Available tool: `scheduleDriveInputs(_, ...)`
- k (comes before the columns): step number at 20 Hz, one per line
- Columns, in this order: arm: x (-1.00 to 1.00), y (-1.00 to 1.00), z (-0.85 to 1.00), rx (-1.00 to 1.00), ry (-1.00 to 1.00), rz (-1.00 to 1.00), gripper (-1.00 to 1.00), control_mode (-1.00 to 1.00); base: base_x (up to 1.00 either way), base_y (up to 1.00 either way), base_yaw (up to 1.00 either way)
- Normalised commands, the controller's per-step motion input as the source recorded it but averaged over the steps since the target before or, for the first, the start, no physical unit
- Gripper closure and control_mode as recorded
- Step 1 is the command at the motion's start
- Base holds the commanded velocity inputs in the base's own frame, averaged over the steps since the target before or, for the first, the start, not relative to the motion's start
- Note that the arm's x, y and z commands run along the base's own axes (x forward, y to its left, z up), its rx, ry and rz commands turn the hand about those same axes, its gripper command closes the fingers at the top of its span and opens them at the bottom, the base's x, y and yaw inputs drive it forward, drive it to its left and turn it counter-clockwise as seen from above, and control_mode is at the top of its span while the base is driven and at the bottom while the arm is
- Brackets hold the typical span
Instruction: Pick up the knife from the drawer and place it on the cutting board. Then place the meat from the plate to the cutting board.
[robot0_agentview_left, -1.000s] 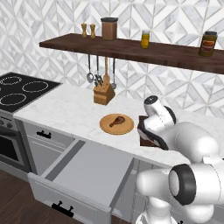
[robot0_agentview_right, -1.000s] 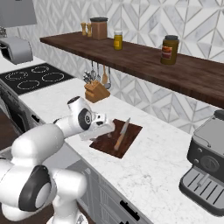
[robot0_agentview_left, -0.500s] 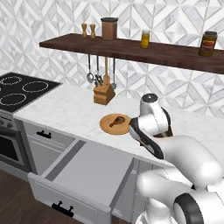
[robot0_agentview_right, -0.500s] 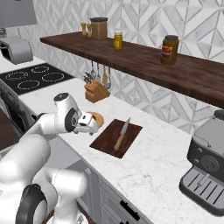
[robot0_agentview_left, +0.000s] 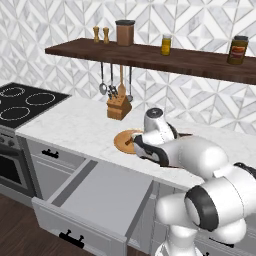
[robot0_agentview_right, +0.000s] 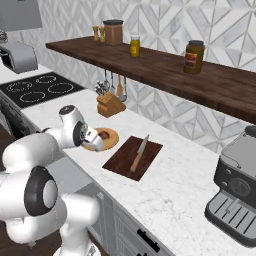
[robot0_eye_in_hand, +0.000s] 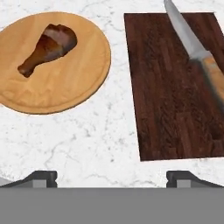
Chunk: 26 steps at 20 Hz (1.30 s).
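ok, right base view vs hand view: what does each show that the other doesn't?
Right base alone: the wall shelf with its jars, the stovetop, the knife block and the coffee machine.

Hand alone: the meat in full, a drumstick lying on the plate, and the tool's two fingertips set wide apart.

Both: the knife lying on the cutting board, plate beside the board on the marble counter.

Knife (robot0_agentview_right: 139, 152) flat on cutting board (robot0_agentview_right: 125, 162), plate (robot0_agentview_right: 109, 138) just beside.
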Motion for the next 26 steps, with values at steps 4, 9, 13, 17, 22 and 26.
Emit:
scheduleDriveInputs(4,0.65,0.12,0.03,0.09,0.12,-0.09,-1.0,-1.0,0.0,0.0,0.0)
scheduleDriveInputs(9,0.5,0.25,-0.03,0.03,0.02,-0.11,-1.0,-1.0,0.0,0.0,0.0)
scheduleDriveInputs(13,0.59,0.28,-0.1,0.0,0.0,-0.1,-1.0,-1.0,0.0,0.0,0.0)
scheduleDriveInputs(17,0.61,0.04,-0.16,0.0,0.0,-0.08,-1.0,-1.0,0.0,0.0,0.0)
scheduleDriveInputs(22,0.51,0.0,-0.33,0.01,0.0,-0.08,-1.0,-1.0,0.0,0.0,0.0)
scheduleDriveInputs(26,0.39,0.0,-0.28,0.02,0.0,-0.06,-1.0,-1.0,0.0,0.0,0.0)
